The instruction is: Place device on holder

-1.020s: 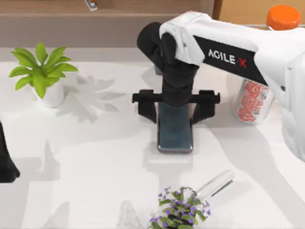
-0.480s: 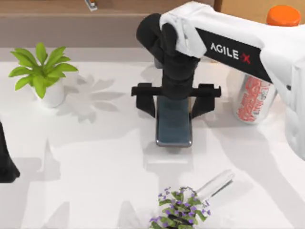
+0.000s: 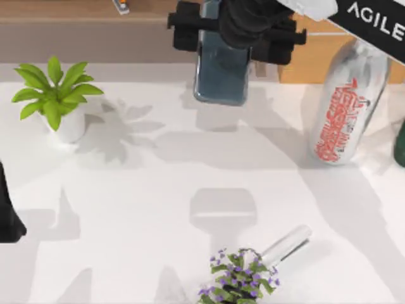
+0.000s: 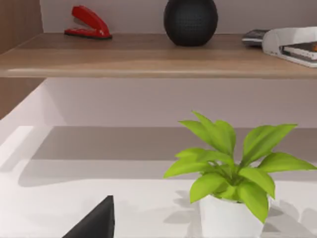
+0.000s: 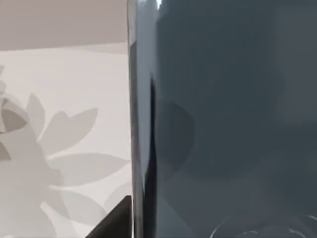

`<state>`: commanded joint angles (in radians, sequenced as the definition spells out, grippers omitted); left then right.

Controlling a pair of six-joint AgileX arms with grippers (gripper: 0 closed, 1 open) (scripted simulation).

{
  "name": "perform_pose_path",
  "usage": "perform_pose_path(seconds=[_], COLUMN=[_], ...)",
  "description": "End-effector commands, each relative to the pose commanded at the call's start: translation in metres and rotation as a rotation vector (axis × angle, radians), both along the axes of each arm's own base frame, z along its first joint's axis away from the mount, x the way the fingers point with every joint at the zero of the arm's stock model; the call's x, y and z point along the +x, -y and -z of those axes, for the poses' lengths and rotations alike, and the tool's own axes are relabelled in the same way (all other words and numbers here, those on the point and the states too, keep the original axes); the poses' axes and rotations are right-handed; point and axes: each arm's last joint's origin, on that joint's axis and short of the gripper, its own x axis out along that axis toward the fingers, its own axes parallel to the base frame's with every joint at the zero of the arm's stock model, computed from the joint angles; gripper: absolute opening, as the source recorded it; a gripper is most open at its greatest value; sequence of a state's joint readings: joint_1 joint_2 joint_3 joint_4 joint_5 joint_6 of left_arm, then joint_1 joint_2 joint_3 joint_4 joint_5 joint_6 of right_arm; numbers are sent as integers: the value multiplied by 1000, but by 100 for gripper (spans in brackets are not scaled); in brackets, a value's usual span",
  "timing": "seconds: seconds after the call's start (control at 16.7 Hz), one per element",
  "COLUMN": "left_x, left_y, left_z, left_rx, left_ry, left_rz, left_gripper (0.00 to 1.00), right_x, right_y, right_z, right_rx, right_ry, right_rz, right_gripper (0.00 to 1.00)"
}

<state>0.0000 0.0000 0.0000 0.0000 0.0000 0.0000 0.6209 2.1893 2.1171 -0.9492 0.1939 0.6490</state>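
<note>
The device [image 3: 220, 76], a glossy dark smartphone, hangs in the air over the back of the table, long side running front to back. My right gripper [image 3: 231, 37] is shut on it, with black fingers on either side. In the right wrist view the device [image 5: 223, 119] stands close up, its edge toward the table. The holder [image 3: 223, 209], a pale rounded rectangle with a thin ledge line, sits on the table in front of centre, well apart from the device. My left gripper [image 3: 6, 215] rests parked at the table's left edge.
A green plant in a white pot [image 3: 60, 101] stands at back left. A silver bottle with red print [image 3: 345, 107] stands at back right. A purple-flowered plant [image 3: 240, 278] and a clear glass piece [image 3: 288, 244] are at the front. The back shelf holds a red stapler [image 4: 86, 25] and a black ball [image 4: 190, 20].
My right gripper has lifted the device off the table's middle and carried it up and toward the back. The holder now lies uncovered. The left arm has not moved.
</note>
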Motion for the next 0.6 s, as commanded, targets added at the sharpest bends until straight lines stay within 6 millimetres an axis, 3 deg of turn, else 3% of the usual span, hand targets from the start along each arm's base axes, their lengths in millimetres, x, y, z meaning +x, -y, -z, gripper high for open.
perform_pose_path(seconds=[0.18,0.36,0.6], left_x=[0,0,0], left_y=[0,0,0], left_z=[0,0,0], left_rx=[0,0,0], left_ry=[0,0,0], left_rz=[0,0,0], left_gripper=[100,100,100], right_x=[-13,-28,-46], right_y=[25,63,124], right_z=[-54,-96,-119], right_rx=[40,50,-8], right_ry=[213,404,585], right_rz=[64,165,343], right_gripper=[0,0,0])
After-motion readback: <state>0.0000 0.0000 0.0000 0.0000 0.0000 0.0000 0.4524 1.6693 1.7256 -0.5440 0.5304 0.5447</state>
